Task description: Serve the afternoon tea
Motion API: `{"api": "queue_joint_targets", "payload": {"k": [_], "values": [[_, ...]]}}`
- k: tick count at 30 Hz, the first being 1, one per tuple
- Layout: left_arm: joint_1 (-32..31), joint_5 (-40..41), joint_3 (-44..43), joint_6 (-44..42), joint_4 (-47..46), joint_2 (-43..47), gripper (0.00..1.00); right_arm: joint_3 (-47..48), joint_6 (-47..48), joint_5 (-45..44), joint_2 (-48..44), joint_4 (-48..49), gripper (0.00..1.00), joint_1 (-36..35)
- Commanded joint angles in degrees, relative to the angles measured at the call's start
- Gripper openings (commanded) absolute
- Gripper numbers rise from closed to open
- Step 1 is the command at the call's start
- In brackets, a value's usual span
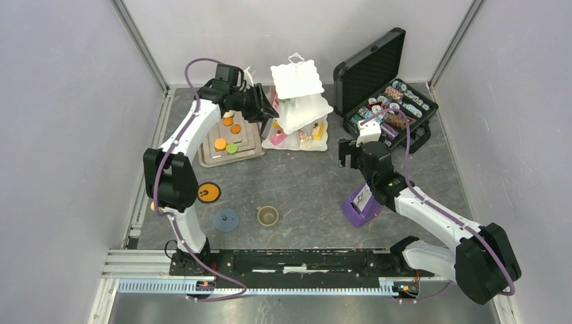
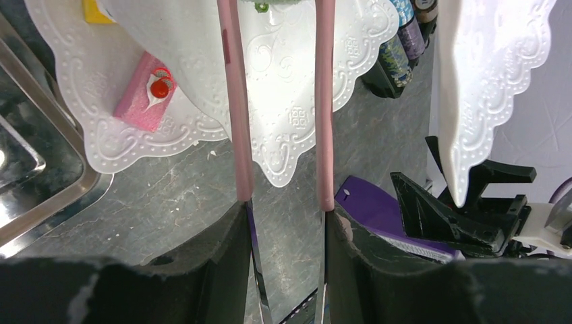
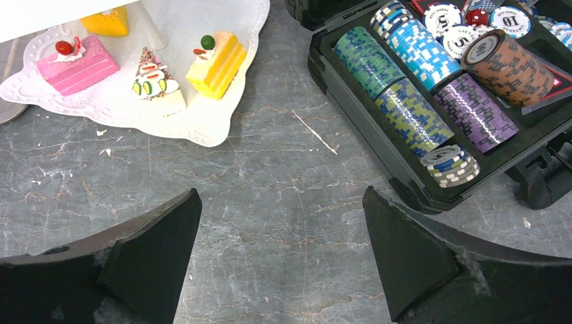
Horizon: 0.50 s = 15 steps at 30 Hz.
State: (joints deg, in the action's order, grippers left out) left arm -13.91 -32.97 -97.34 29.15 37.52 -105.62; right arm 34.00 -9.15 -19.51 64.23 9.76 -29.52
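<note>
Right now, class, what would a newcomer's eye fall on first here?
The white three-tier scalloped stand rises at the back centre, with toy pastries on its bottom tier. To its right lies the open black case of colourful poker chips. The left arm's jaws hold pink-tipped metal tongs toward the stand.

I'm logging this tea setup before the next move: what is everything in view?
stand: one, white, three tiers, far centre
cakes: four, pink, cream, yellow, orange, stand's bottom tier
tray: one, silver, left of stand
tray pastries: three orange, one green, on tray
coasters: two, orange-and-black and blue, near left
cup: one, olive, right of blue coaster
chip case: one, black, open, far right
card holder: one, purple, by right arm
tongs: one, pink and metal, in left gripper
left gripper: black, shut on tongs, beside stand
right gripper: black, open, empty
</note>
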Motion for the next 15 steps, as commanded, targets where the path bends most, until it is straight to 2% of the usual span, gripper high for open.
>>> {"api": "queue_joint_targets", "payload": {"k": [1, 3, 7, 15], "values": [[-0.93, -0.03, -3.23, 3.07, -3.59, -1.5, 0.3, 1.43, 0.07, -0.11, -0.47, 1.42, 0.98, -0.14], [-1.11, 0.11, -3.84, 3.27, -3.59, -2.2, 0.34, 1.34, 0.04, -0.15, -0.49, 1.48, 0.98, -0.25], [-1.21, 1.3, -3.83, 2.7, -3.53, -1.9, 0.49, 1.33, 0.1, -0.29, -0.35, 1.48, 0.98, -0.2], [-1.21, 3.55, -3.96, -0.46, -0.54, 0.12, 0.63, 1.33, -0.03, 0.22, 0.02, 1.66, 0.98, -0.15]]}}
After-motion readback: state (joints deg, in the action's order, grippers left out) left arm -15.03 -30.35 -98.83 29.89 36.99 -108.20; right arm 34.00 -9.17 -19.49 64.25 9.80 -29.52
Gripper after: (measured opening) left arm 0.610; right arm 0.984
